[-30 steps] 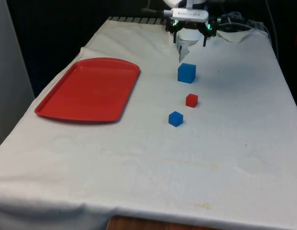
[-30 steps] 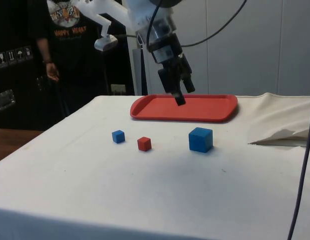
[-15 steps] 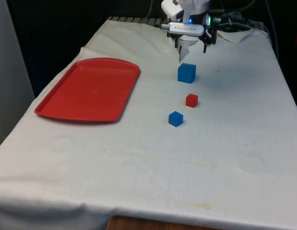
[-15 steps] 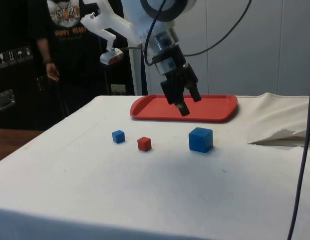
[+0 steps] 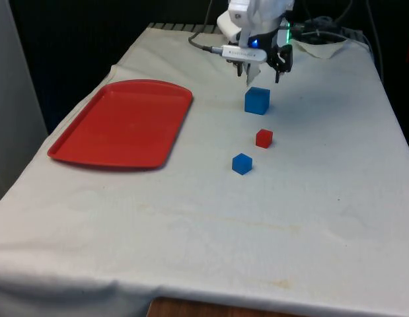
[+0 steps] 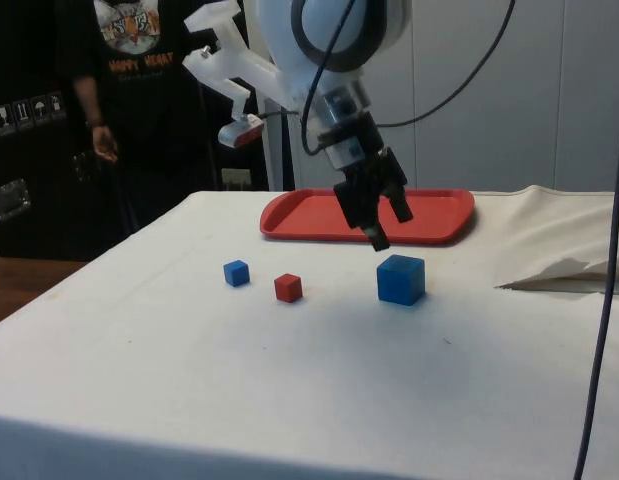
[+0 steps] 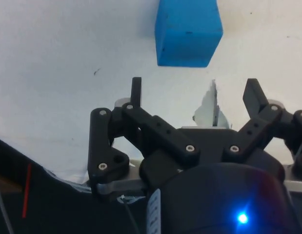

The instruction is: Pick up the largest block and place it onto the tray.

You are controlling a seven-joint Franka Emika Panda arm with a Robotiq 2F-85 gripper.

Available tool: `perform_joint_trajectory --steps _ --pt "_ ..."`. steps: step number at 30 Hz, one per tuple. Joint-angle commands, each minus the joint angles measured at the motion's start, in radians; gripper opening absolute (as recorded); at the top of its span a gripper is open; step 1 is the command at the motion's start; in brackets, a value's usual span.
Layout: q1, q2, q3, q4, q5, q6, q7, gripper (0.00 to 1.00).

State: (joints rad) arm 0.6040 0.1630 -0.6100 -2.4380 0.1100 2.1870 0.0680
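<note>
Jaws (image 6: 387,227) lowered toward large blue block (image 6: 400,279).

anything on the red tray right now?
Nothing visible on the red tray. In the side view the gripper covers part of it. The large blue block sits on the cloth.

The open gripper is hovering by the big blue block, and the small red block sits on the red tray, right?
Not quite. In the front view the small red block sits on the white cloth between the two blue blocks, not on the red tray. The open gripper does hover by the big blue block.
</note>
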Motion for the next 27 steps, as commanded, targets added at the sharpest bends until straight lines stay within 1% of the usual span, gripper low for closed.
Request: perform_joint_trajectory --steps 1,2,3,8,10,11,12,14,20,21,22,27 --pt "-0.005 0.008 0.002 -0.006 0.019 0.016 -0.017 1.0" --pt "-0.001 0.007 0.0 -0.002 0.006 0.008 -0.006 1.0" --pt "-0.006 0.015 0.002 -0.007 0.024 0.022 -0.023 1.0" --pt "-0.011 0.047 0.0 -0.005 0.062 0.04 -0.055 1.0" --pt "-0.013 0.055 0.0 -0.003 0.075 0.042 -0.062 1.0" --pt "-0.009 0.057 -0.002 -0.001 0.065 0.035 -0.054 1.0" --pt "-0.013 0.059 0.001 -0.003 0.08 0.042 -0.064 1.0" --pt "-0.015 0.064 0.002 -0.002 0.088 0.043 -0.066 1.0" --pt "-0.015 0.078 0.003 -0.003 0.116 0.05 -0.076 1.0" --pt "-0.011 0.076 -0.001 0.0 0.1 0.039 -0.067 1.0" --pt "-0.015 0.081 0.004 -0.003 0.121 0.051 -0.078 1.0" --pt "-0.015 0.1 0.005 -0.001 0.147 0.057 -0.089 1.0"
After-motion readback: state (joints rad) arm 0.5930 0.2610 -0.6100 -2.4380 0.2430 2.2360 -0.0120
